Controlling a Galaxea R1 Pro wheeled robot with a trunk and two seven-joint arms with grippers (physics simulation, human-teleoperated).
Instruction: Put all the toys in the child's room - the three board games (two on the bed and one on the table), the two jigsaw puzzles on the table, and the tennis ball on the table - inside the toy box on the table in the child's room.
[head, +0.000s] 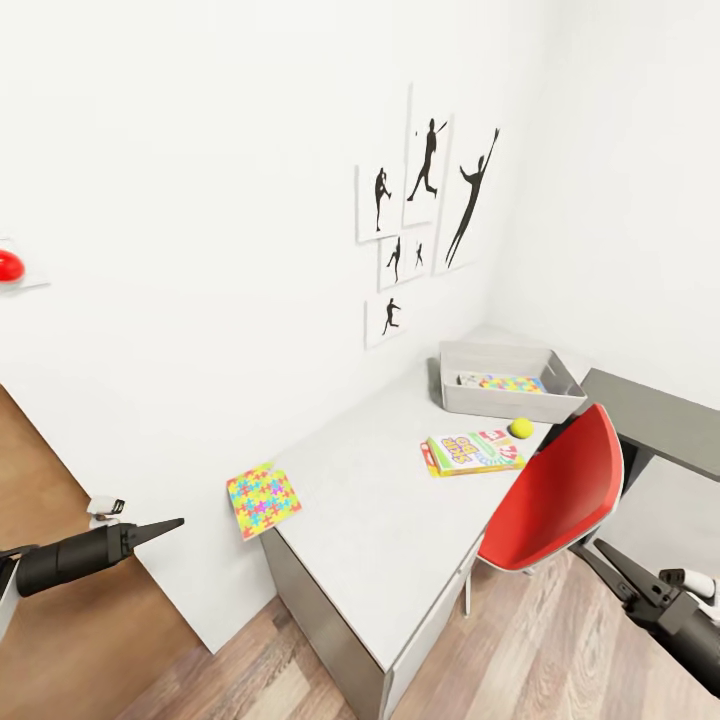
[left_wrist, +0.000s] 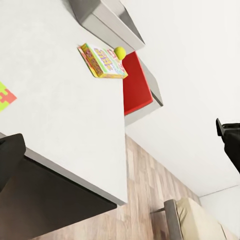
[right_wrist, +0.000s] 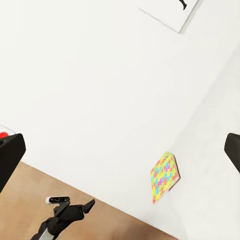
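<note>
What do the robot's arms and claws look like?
Both arms are black tubes. The left gripper ends in thin, pointed black fingers, with a small white part above its wrist. The right gripper has the same black pointed fingers, with white pieces behind them.

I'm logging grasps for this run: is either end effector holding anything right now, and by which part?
Nothing is held. The left end effector and right end effector are both empty, short of the table.
</note>
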